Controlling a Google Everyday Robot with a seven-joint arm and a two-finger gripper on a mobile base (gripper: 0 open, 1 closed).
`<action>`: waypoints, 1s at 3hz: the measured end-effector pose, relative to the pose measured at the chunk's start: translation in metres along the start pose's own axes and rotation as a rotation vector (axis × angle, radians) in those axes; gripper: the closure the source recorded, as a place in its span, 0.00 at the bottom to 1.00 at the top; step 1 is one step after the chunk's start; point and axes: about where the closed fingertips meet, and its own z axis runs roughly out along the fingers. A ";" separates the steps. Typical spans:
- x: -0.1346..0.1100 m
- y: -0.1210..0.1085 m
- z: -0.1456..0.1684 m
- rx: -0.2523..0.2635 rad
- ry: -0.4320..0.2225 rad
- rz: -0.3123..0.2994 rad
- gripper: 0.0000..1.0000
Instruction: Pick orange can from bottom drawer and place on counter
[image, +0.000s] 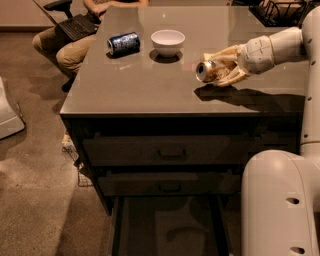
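Brown carpeted floor (35, 180), and in the middle of it a dark cabinet with a glossy grey-brown counter (150, 85) on top. At the back left of that counter a blue can (123, 43) lies on its side, and just beside it, to the right, stands a white bowl (168, 42). Both sit well apart from the action. A wire basket (282, 11) shows at the far right corner. Behind the far left edge a seated person (67, 50) has a laptop (75, 27) on the lap.

Now the right side: the arm reaches in and the gripper (214, 70) is opening around the orange can (207, 71). The can is tipped on its side, silver end facing left, over the right part of the counter, with its shadow right beneath. A yellow sponge lies right behind it there.

Down below, two handled drawers (170, 150) are closed, while the bottom drawer (170, 230) is pulled out, a dark shallow tray. The robot's white body (280, 200) fills the lower right and leaves that drawer's right side in view.
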 end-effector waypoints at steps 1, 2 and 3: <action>-0.002 0.000 -0.001 -0.007 0.003 -0.003 0.04; -0.004 0.001 -0.003 -0.012 0.004 -0.005 0.00; -0.005 0.003 -0.005 -0.015 0.002 -0.005 0.00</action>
